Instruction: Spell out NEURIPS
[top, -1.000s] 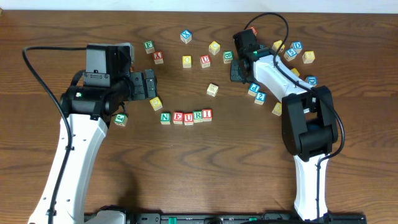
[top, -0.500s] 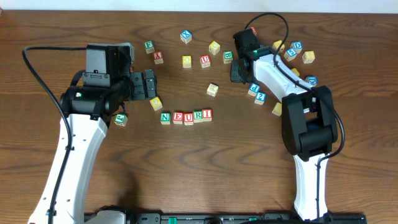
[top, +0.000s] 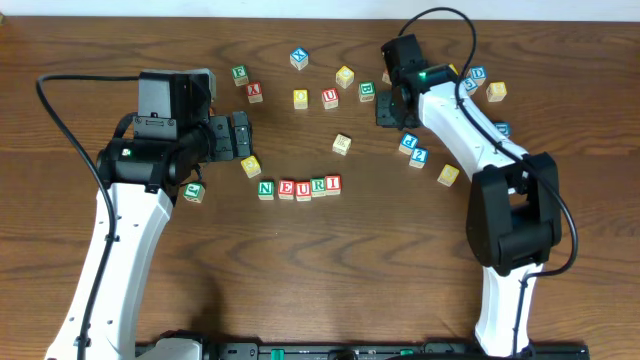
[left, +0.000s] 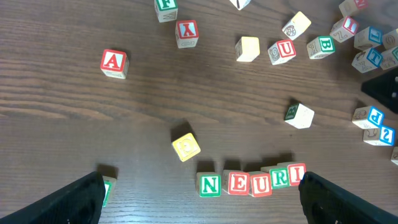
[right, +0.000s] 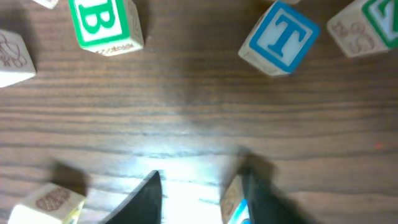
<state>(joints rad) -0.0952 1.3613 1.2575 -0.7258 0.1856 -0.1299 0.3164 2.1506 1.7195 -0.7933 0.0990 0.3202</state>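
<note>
Five cubes form the NEURI row near the centre of the table. In the overhead view its long axis runs left to right, with the right end slightly higher. The letters face up and read upright from the robot's side.

The blue P cube and the blue S cube lie apart from the row, to its upper right, skewed to the row axis.

The left gripper stands wide and empty, left of the row. The right gripper is partly parted over bare wood, with a blue-faced cube edge beside one finger.
</note>
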